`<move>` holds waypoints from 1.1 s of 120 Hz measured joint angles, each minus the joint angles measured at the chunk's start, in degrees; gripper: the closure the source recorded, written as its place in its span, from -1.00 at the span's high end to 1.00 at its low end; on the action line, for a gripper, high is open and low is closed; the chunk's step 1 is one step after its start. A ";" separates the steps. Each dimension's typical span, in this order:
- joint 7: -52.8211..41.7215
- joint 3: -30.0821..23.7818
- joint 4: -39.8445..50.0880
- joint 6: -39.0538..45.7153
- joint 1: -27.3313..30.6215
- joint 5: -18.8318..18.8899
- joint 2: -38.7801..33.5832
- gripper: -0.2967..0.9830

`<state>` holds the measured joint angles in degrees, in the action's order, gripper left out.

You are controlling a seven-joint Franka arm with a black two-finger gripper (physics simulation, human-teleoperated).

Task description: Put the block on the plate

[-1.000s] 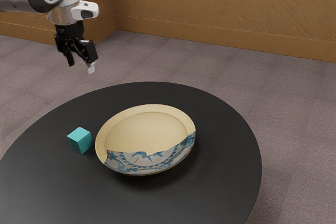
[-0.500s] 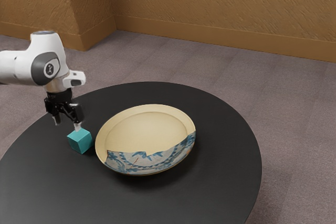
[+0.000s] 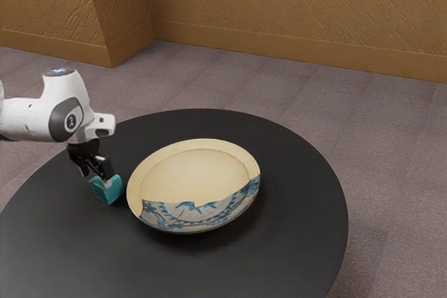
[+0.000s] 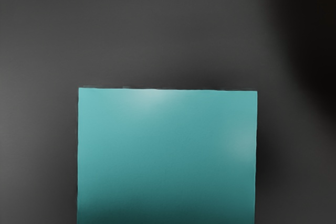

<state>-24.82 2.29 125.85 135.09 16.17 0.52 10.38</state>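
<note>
The hand [image 3: 96,178] stands wide and low over the block [image 3: 107,194], presumably to straddle it for gripping; beneath the hand, the block sits on the table [image 3: 293,242], beside the plate [image 3: 195,172].

The exterior view's left edge cuts off the arm [image 3: 31,119], its lower edge the table [image 3: 293,242]; the wrist view's lower edge crops the block [image 4: 167,150].

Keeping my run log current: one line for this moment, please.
Gripper at teal cube | cube on black table, beside blue-patterned plate | not yet placed
</note>
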 joint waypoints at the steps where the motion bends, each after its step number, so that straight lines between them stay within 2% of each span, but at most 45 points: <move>1: -0.13 0.00 -0.03 0.09 0.00 0.00 0.13 0.54; 60: -5.10 -0.01 -1.93 2.87 -0.70 -0.20 5.49 0.53; 73: -5.65 -0.03 -2.96 3.39 -0.92 -0.33 6.37 0.43; 93: -6.20 -0.09 -3.63 3.85 -0.90 -1.03 6.54 0.16; 116: -6.41 -0.13 -3.66 4.13 -0.90 -1.65 6.02 0.06; 132: -6.29 -0.71 -3.45 3.79 -1.27 -1.76 1.86 0.03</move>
<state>-31.11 1.58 122.40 138.88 14.90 -1.25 12.24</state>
